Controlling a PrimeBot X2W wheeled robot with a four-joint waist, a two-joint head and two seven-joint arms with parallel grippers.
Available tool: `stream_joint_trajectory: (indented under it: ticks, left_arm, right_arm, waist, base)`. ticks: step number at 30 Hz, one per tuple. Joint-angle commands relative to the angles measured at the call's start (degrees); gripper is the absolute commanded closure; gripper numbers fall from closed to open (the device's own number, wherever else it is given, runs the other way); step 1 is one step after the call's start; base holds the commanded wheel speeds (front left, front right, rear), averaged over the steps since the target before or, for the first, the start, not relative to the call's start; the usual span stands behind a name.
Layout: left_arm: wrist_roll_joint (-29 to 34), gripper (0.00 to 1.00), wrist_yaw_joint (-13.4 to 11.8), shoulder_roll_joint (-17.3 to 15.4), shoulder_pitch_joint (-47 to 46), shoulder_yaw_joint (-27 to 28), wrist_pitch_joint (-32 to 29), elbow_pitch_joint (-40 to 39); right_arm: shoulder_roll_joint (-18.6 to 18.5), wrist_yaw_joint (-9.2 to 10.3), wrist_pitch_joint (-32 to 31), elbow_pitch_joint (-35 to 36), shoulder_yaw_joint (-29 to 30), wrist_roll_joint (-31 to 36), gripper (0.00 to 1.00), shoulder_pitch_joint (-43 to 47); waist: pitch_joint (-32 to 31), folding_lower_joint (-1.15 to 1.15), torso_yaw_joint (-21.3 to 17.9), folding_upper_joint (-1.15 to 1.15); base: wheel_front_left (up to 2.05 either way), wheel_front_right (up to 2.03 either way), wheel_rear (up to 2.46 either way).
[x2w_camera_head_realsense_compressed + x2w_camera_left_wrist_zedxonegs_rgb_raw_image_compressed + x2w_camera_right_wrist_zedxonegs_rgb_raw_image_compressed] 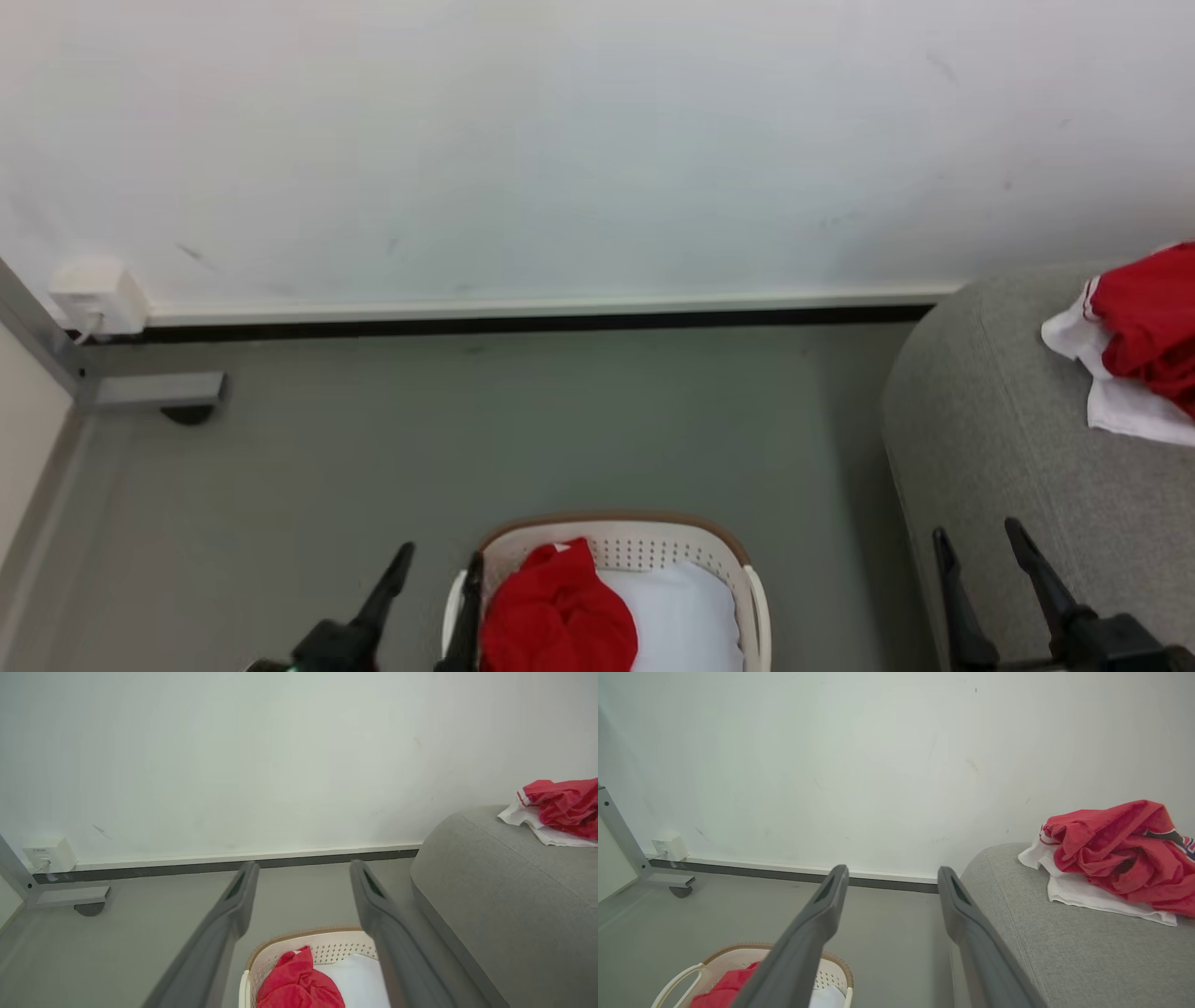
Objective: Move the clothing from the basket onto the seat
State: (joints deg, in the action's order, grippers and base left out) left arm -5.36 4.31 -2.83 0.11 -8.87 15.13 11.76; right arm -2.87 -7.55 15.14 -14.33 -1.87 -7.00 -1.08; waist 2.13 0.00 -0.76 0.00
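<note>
Low over the grey floor (560, 420), the left fingers (392, 579) stand wide apart and hold nothing, one crossing the left edge of the basket (719, 546). The right fingers (1036, 569), equally spread and empty, hang before the rounded front of the seat (1008, 448). A crumpled red garment (558, 611) sits in the basket beside a white piece of clothing. A red-and-white jersey (1144, 327) lies heaped on the seat, near the white wall (597, 140).

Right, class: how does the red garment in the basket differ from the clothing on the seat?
The basket garment looks almost all red; the seat clothing shows white fabric. The basket garment lies inside the basket, the seat clothing on the seat. Both are crumpled red fabric.
</note>
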Motion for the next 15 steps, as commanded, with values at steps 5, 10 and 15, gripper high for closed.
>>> stream_joint_trajectory:
  ticks: [5, 10, 15]
  left_arm:
    - [1.98, 0.0, 0.77, -0.16, -6.95, -3.96, 0.03, 9.43]
    - [4.98, 0.0, 0.9, -0.21, -16.59, -9.48, -1.97, 23.84]
    - [6.6, 0.0, 0.13, -0.21, -25.11, -14.0, -7.76, 35.19]
  right_arm:
    - [-0.06, 0.12, 0.0, 1.03, -0.14, -0.66, 0.0, -3.09]
    - [-0.08, 0.12, 0.01, 1.77, -0.74, -1.46, 0.0, -6.28]
    - [-0.07, 0.12, 0.0, 3.05, -1.77, -2.94, 0.0, -9.97]
  waist:
    - [5.94, 0.0, -2.93, 0.0]
    - [11.33, 0.0, -5.84, 0.0]
    - [17.6, 0.0, -9.25, 0.0]
  base:
    - [0.0, 0.0, 0.0]
    - [0.0, 0.0, 0.0]
    - [0.0, 0.0, 0.0]
